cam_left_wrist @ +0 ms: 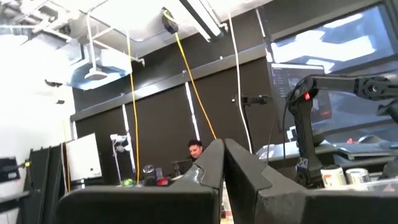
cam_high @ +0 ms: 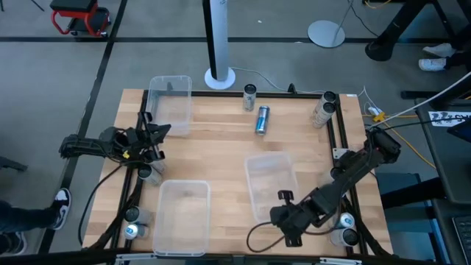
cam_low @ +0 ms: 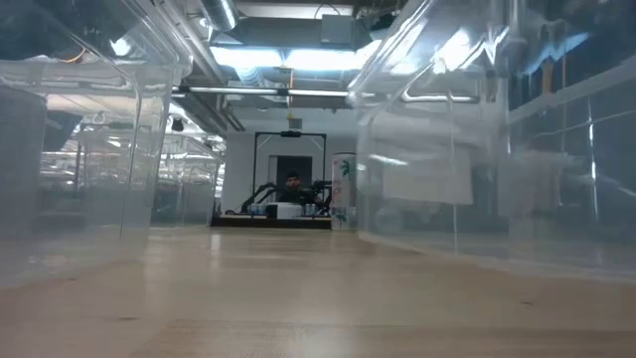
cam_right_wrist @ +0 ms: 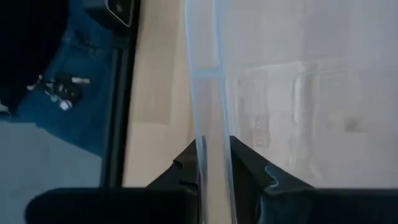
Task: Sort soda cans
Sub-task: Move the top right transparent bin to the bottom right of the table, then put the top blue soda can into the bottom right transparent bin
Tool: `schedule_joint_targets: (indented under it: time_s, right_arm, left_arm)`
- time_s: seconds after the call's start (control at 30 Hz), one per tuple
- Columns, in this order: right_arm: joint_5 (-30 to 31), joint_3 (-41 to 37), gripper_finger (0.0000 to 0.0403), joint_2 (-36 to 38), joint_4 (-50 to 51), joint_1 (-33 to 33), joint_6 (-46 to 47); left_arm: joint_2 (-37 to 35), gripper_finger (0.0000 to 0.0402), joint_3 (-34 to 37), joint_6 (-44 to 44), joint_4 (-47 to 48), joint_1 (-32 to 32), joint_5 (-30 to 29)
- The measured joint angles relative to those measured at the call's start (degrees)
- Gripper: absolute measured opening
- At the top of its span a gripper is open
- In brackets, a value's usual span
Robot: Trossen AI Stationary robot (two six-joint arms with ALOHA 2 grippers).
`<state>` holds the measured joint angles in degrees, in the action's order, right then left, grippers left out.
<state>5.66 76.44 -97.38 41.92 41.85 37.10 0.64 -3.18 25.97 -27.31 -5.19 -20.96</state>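
Note:
Soda cans stand around the table's edges in the high view: one upright, a blue one lying on its side, two at the far right corner, one by the left arm, and others at the near left and near right. My left gripper hovers shut at the left edge, beside the far-left clear bin. My right gripper is shut on the centre-right clear bin. My right gripper pinches the clear bin's near wall at its rim, one finger outside the bin and the other inside. The fingers come from above, pointing down, and stand across the wall.
A third clear bin sits at the near left. Bare wood lies in the table's middle. A white pole base stands beyond the far edge. In the low view, bin walls fill both sides. A person's shoe shows left of the table.

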Motion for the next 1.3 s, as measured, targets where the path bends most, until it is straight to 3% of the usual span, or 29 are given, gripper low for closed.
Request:
schedule_joint_targets:
  time_s: [0.2,0.43,0.57,0.77,0.93,1.07,1.2,1.3]
  right_arm:
    - [0.88,0.0,0.0061,-0.01,-1.86,0.19,0.12]
    - [-0.17,-0.04,0.0137,-0.07,-2.51,0.15,-2.03]
    - [-6.15,-0.02,0.018,0.86,-3.7,-0.92,-2.19]
    - [-7.37,6.81,0.0206,3.95,3.85,-4.66,-6.2]
    - [-2.78,14.77,0.0209,4.94,17.46,-8.54,-17.86]
    - [4.82,19.76,0.0209,5.05,26.03,-12.57,-32.86]
    - [16.16,22.07,0.0209,5.05,27.76,-16.65,-46.23]
    - [20.31,22.94,0.0209,5.03,28.19,-19.79,-53.58]
  left_arm:
    - [0.0,0.0005,0.0,0.15,-1.05,0.0,1.83]
    - [0.0,0.0005,0.0,0.02,-1.2,-0.01,1.94]
    - [0.0,0.0005,0.0,-0.3,-1.16,0.0,1.92]
    - [0.0,0.0005,0.0,-0.33,-0.63,0.0,1.92]
    - [0.0,0.0005,-0.02,-0.43,0.24,0.0,1.92]
    - [0.0,0.0005,-0.02,-0.48,0.71,-0.01,1.92]
    - [0.0,0.0005,-0.02,-0.5,0.96,0.0,1.92]
    - [0.0,0.0005,-0.02,-0.61,0.98,0.0,1.92]
